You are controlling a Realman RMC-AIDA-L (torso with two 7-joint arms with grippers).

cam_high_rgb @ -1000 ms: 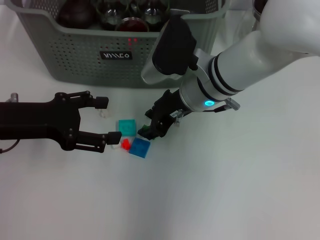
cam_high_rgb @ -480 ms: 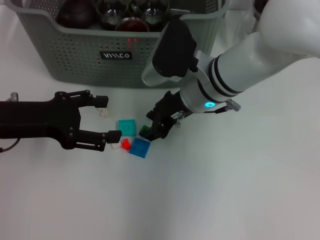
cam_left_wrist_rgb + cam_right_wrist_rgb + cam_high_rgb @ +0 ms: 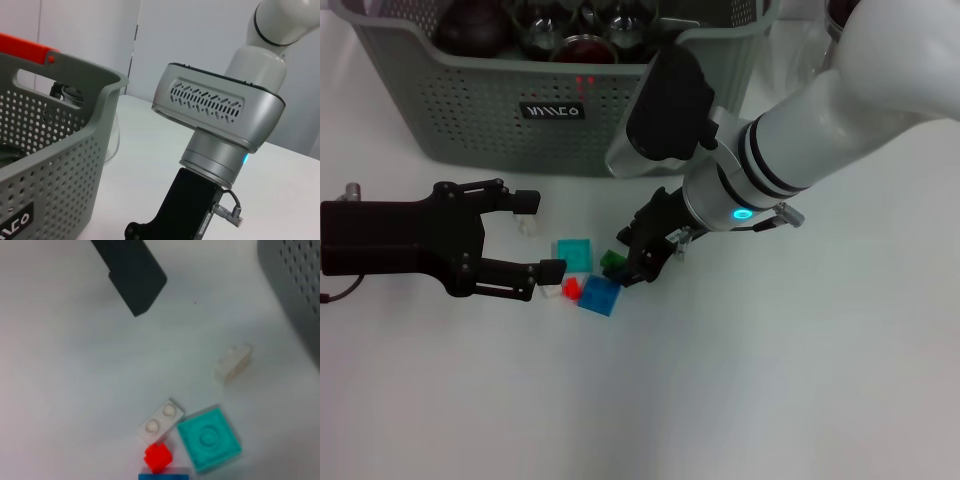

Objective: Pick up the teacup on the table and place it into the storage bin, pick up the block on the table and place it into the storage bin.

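right claw [image 3: 632, 262] down at the table, fingers open at green block [image 3: 612, 259] | left claw [image 3: 530, 234] spread wide | block mostly hidden

The white table [image 3: 770, 380] carries the bin [image 3: 470, 120] beyond both grippers, and, between the left gripper [image 3: 532, 234] and the right gripper [image 3: 632, 262], a teal block [image 3: 574, 253], blue block [image 3: 600, 296], red block [image 3: 571, 288] and two white blocks [image 3: 161, 421].

The right claw [image 3: 628, 266] has come down to the table at the small green block [image 3: 612, 259].
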